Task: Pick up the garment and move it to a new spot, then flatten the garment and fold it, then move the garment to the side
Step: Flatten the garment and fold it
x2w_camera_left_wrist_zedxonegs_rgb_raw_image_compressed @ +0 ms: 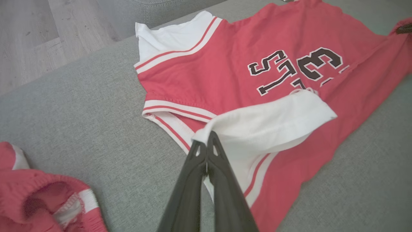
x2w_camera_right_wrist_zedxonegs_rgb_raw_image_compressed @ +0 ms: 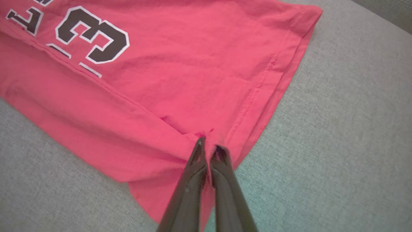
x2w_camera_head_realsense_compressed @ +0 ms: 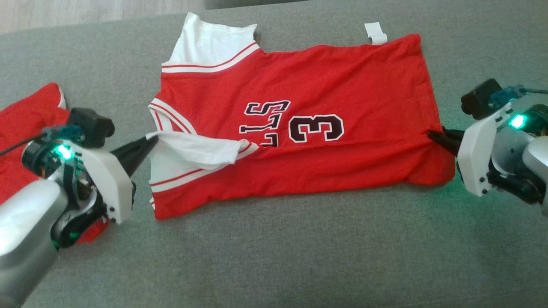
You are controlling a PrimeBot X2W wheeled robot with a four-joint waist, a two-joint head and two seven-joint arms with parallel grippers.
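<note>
The garment [x2w_camera_head_realsense_compressed: 325, 94] is a red jersey with white sleeves and dark lettering, lying sideways on the grey cushion, its near long edge folded up over the number. My left gripper [x2w_camera_head_realsense_compressed: 150, 139] is shut on the garment's white sleeve [x2w_camera_left_wrist_zedxonegs_rgb_raw_image_compressed: 273, 122] at the left end; the pinch shows in the left wrist view, left gripper [x2w_camera_left_wrist_zedxonegs_rgb_raw_image_compressed: 206, 145]. My right gripper [x2w_camera_head_realsense_compressed: 431, 136] is shut on the garment's red hem at the right end, the fold bunched at the tips of the right gripper [x2w_camera_right_wrist_zedxonegs_rgb_raw_image_compressed: 209, 146].
A second red garment [x2w_camera_head_realsense_compressed: 25, 128] lies crumpled at the far left under my left arm, second garment [x2w_camera_left_wrist_zedxonegs_rgb_raw_image_compressed: 42, 199]. A white tag [x2w_camera_head_realsense_compressed: 376, 33] sticks out at the jersey's far edge. Wooden floor [x2w_camera_left_wrist_zedxonegs_rgb_raw_image_compressed: 38, 35] lies beyond the cushion's far left edge.
</note>
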